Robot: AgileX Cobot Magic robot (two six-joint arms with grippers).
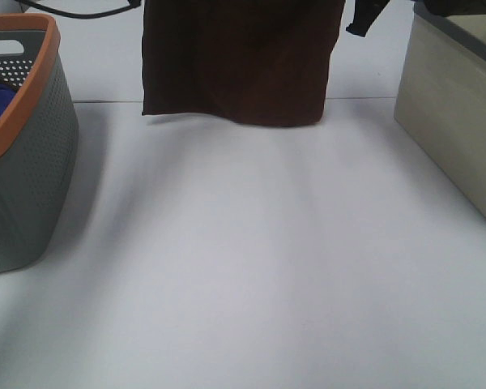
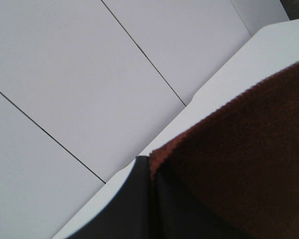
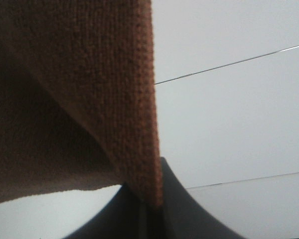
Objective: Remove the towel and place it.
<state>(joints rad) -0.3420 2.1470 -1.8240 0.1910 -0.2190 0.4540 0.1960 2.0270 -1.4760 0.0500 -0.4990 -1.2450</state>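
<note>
Towel [image 1: 235,65]: side hem pinched in left gripper [image 2: 150,179], jaws closed tight on cloth. Right gripper [image 3: 149,209] likewise clamped on other side hem. Cloth hangs flat, spread, above far end of table [image 1: 267,267]. Judged light, soft, limp, non-slip pile. Upper corners best hold. Basket [image 1: 32,162] well apart, left.

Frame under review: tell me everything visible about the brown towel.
The towel is dark brown, terry-like cloth with a redder woven hem. It hangs upright at the far side of the table, top cut off in the high view, lower edge slightly wavy, seemingly just above the surface. The left gripper and right gripper each pinch an edge of it.
</note>
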